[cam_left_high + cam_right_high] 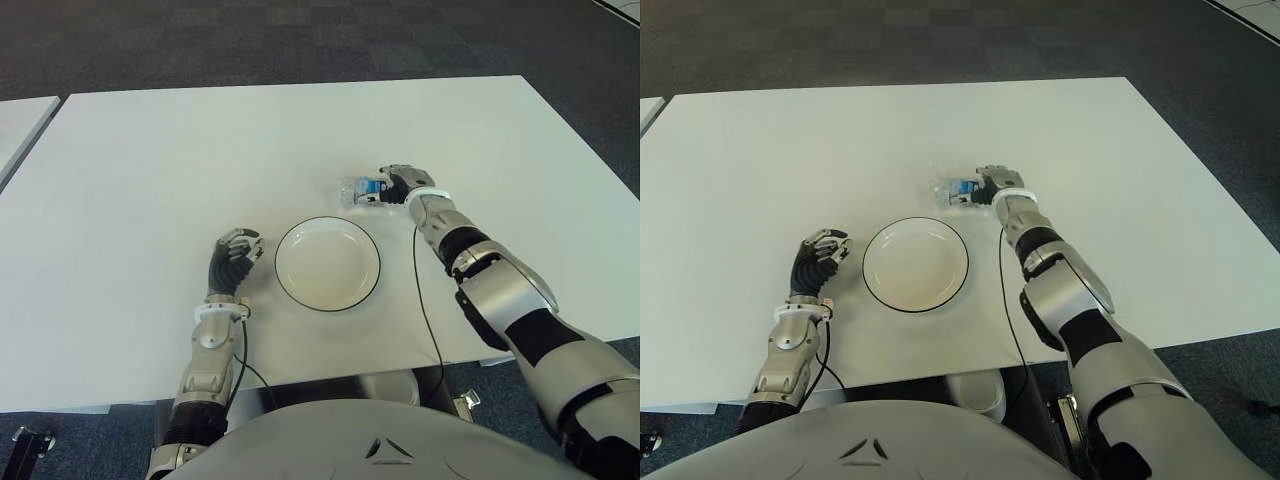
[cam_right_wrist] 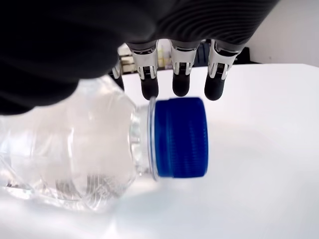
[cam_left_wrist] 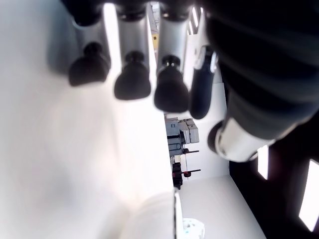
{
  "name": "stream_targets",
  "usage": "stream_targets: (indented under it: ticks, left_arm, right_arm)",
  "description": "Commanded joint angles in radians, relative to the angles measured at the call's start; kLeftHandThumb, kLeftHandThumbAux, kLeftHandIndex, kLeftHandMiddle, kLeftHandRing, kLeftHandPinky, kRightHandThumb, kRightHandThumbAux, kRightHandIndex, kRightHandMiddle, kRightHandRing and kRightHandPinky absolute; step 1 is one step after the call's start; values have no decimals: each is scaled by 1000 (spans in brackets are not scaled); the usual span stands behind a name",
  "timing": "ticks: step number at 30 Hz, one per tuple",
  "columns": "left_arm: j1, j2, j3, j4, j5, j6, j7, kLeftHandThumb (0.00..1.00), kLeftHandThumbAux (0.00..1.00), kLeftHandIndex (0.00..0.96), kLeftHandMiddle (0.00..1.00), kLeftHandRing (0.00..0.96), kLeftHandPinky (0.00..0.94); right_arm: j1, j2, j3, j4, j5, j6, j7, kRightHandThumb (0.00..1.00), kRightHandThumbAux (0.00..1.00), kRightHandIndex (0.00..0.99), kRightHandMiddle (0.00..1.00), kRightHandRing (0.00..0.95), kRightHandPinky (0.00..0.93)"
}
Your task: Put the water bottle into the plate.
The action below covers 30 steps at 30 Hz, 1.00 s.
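White counter [image 1: 150, 160], flat and plain, dark carpet floor [image 1: 300, 40] beyond its far edge. On it: round white plate [image 1: 327, 263] with a thin dark rim, near the front edge, roughly centre. Clear water bottle [image 1: 356, 190] with blue cap lies on its side just beyond the plate's far right rim, apart from it.
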Motion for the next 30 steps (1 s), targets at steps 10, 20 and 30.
stream_targets:
  ticks: [10, 20, 30]
  left_arm:
    - [15, -6, 5, 24, -44, 46, -35, 713, 708, 439, 787, 800, 821]
    - [8, -6, 9, 23, -59, 60, -39, 712, 709, 438, 788, 803, 821]
    - [8, -3, 10, 23, -70, 52, -46, 712, 709, 438, 782, 797, 819]
  right_arm:
    - [11, 18, 52, 18, -14, 59, 93, 627, 269, 0, 0, 0, 0]
    - [37, 51, 99, 4, -40, 113, 15, 640, 335, 0, 0, 0, 0]
    - [59, 72, 100, -3, -22, 107, -49, 632, 416, 0, 0, 0, 0]
